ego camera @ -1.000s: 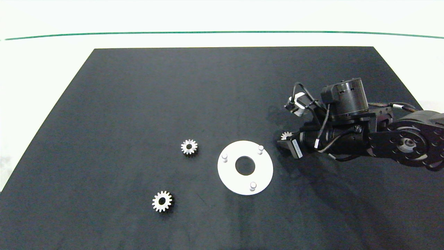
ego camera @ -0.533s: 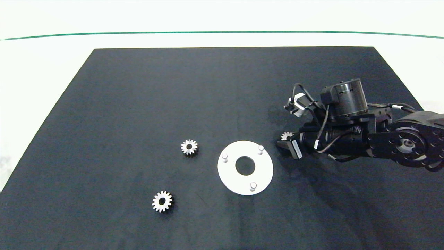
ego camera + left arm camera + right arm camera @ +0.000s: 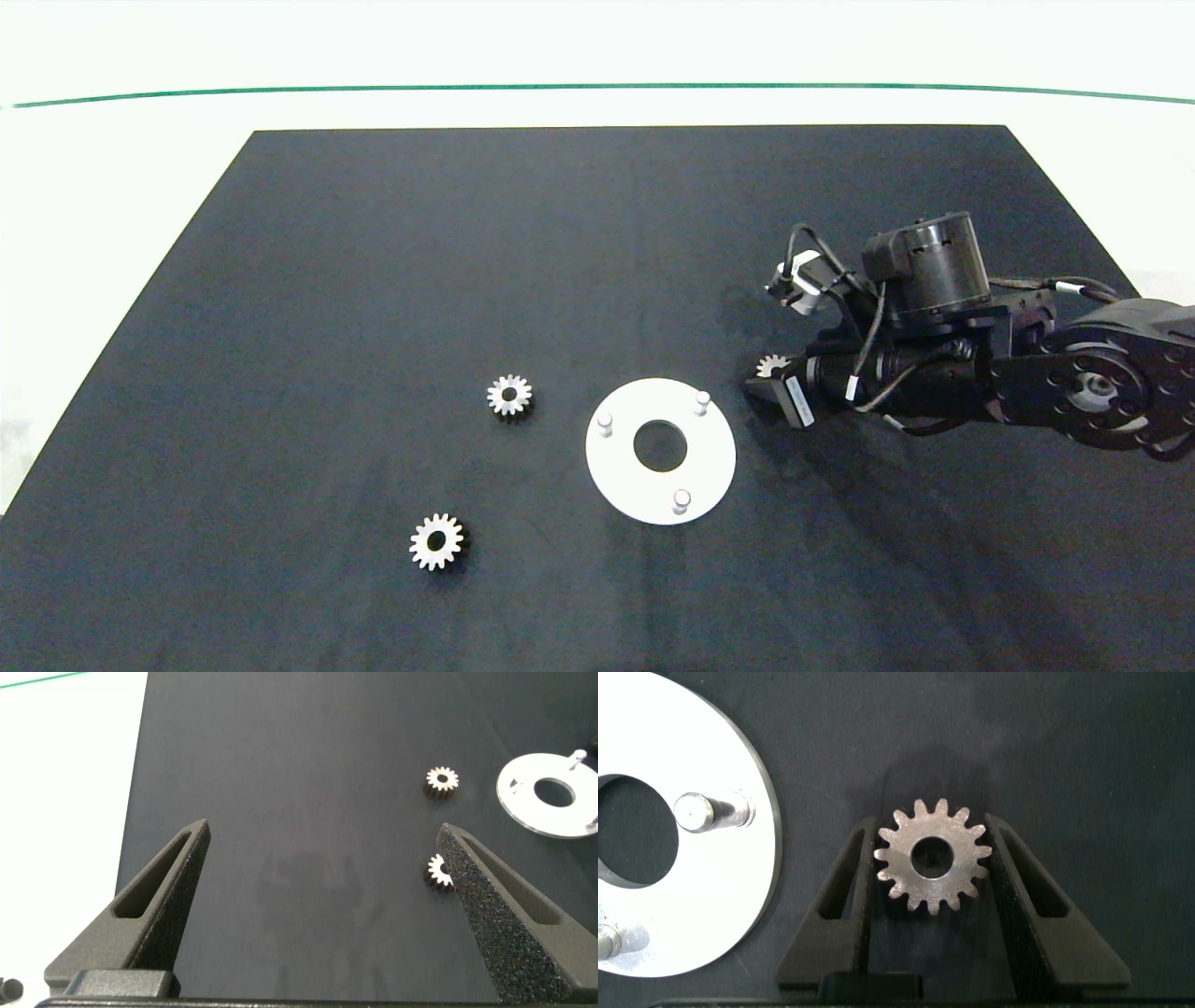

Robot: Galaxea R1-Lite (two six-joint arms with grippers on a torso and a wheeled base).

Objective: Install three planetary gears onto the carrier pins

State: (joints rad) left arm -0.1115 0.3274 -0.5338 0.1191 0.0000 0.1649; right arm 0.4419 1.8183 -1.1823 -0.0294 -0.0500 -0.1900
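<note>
The right pincer [image 3: 932,868] sits low on the dark bench [image 3: 373,280] just beside the white disc [image 3: 660,451], its two fingers closed against the teeth of one planetary gear [image 3: 931,856] (flat, bore facing up). All three carrier pins [image 3: 701,401] stand bare. The other two gears [image 3: 509,395] lie loose on the bench on the disc's far side, well apart from each other. The left pincer [image 3: 322,859] hangs spread wide, holding nothing.
</note>
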